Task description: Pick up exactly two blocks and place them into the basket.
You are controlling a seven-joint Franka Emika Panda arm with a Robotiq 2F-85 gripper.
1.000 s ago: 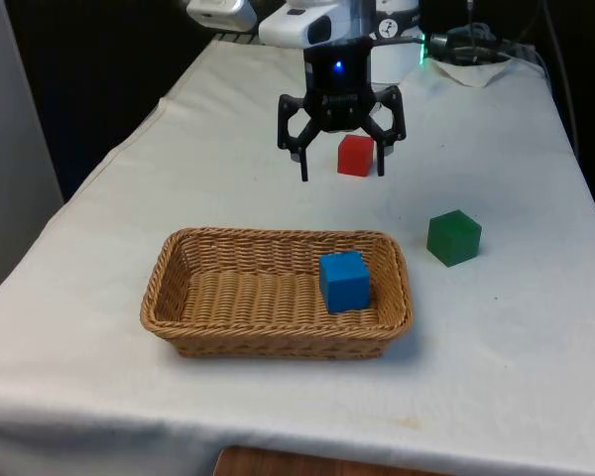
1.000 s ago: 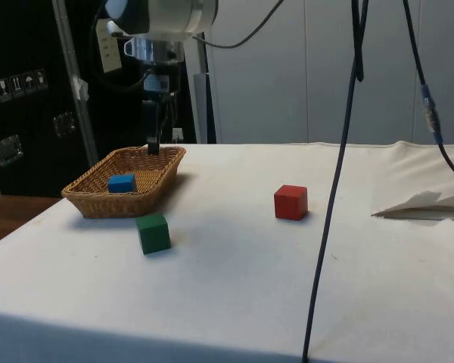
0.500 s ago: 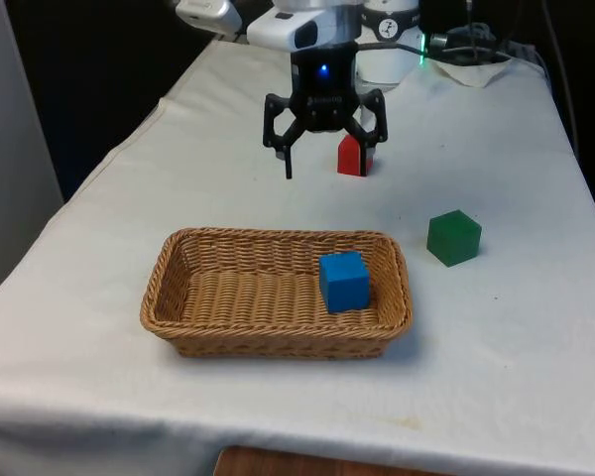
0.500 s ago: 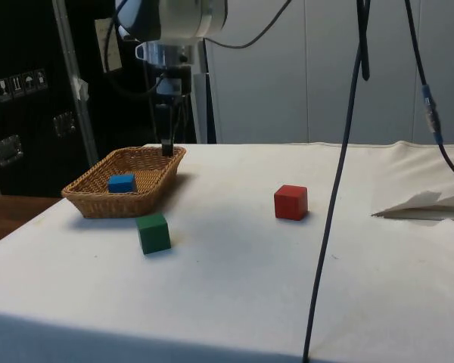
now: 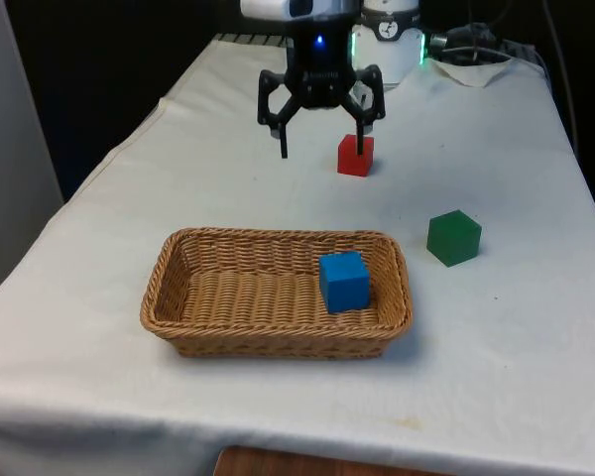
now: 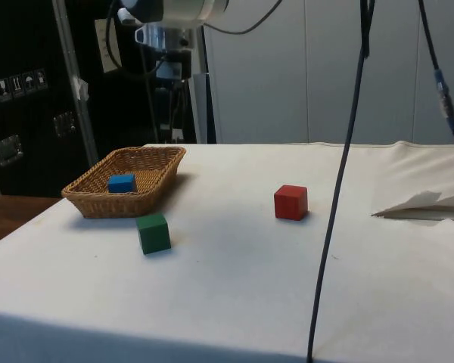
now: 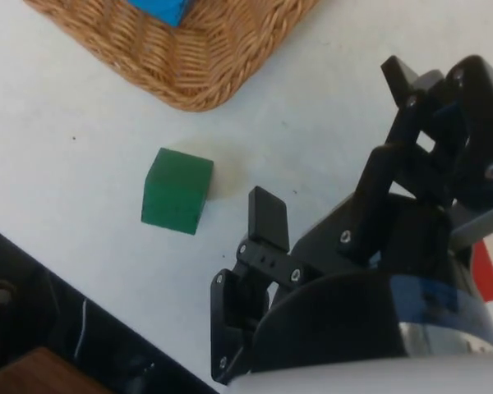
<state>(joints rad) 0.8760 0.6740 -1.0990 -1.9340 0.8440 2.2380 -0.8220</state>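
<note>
**Operator:** Where is your gripper, and is it holding anything?

**Observer:** Your gripper [image 5: 320, 149] hangs above the tabletop [image 5: 228, 149] just beyond the basket's far edge in the front view. Its fingers are spread wide and there is nothing between them. In the front view one fingertip sits just to the front view's left of the red block [image 5: 355, 156]; the other lines up with the block's top edge, and you cannot tell from that view whether it touches. The side view shows the gripper body high up, clear of everything on the cloth.

**Operator:** And the blocks?

**Observer:** You have one blue block [image 5: 344, 281] lying inside the basket, towards the front view's right end of it, close to the wicker wall. The green block [image 5: 453, 237] stands on the tabletop outside the basket, near its corner on the front view's right but not touching it. In the wrist view that green block [image 7: 177, 190] lies just beside the basket's curved rim [image 7: 205, 61]. The red block [image 6: 290, 202] stands alone on the cloth, well apart from both the basket [image 6: 129, 181] and the green block [image 6: 153, 232].

**Operator:** So the basket's count?

**Observer:** You can see one block in it; two rest on the cloth.
</note>
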